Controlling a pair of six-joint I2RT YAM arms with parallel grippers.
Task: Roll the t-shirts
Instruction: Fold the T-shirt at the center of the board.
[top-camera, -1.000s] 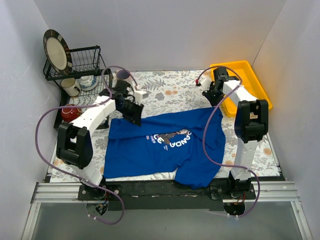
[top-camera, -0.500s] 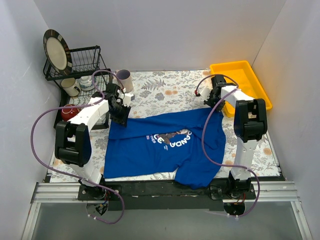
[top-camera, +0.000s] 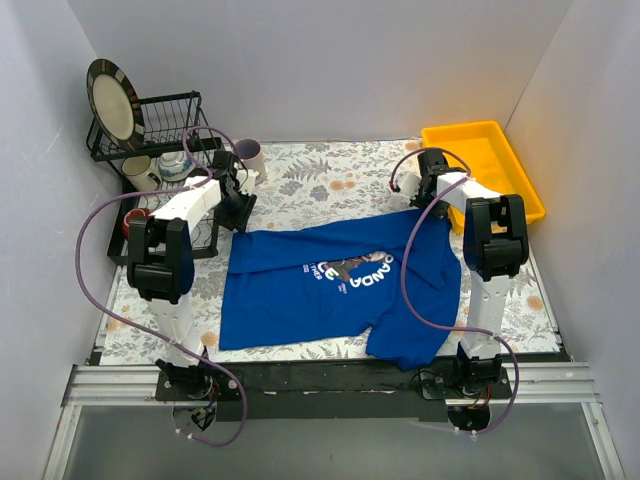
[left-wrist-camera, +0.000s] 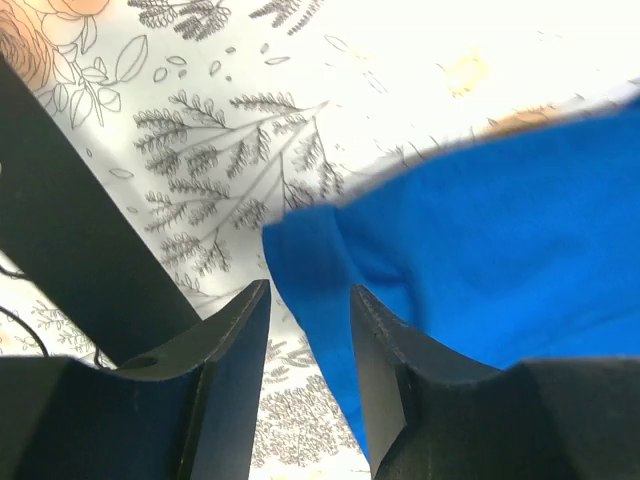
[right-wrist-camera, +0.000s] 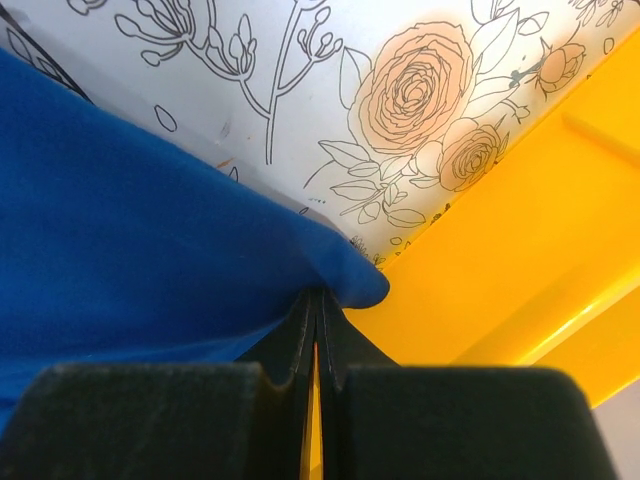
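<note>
Right gripper (right-wrist-camera: 318, 298) clamped tight, apparently pinching the t-shirt (top-camera: 290, 300) corner at two o'clock; left gripper (left-wrist-camera: 308, 305), jaws parted, over the ten o'clock corner.

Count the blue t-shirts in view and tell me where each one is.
1. The t-shirt lies spread across the middle of the table, print up; the right gripper pinches its far corner beside the yellow tray. No second shirt shows.

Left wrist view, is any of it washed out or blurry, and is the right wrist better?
Left wrist view: the tablecloth glares white at the top, and the t-shirt edge is soft. Right wrist view: evenly lit, flower print sharp, gripper dark and soft.
</note>
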